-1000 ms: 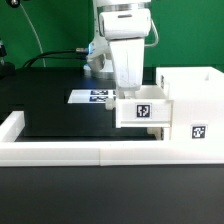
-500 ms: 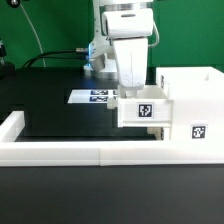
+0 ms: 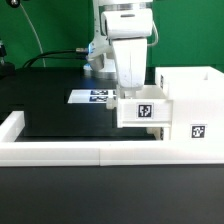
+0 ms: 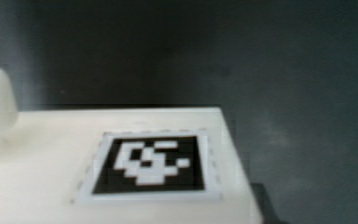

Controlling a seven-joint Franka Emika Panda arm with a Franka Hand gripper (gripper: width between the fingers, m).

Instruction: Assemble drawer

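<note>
Where visible, one tray [image 3: 142, 108], one casing [image 3: 195, 105].

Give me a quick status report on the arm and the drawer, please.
Tool down at the tray, jaw state not visible. Tray partway in the casing, upper slot. Marker board behind; nothing blocking the tray.

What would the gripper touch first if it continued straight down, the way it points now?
Probably the small tray right under the gripper; its tagged white surface shows in the wrist view. Whether they already touch is unclear.
</note>
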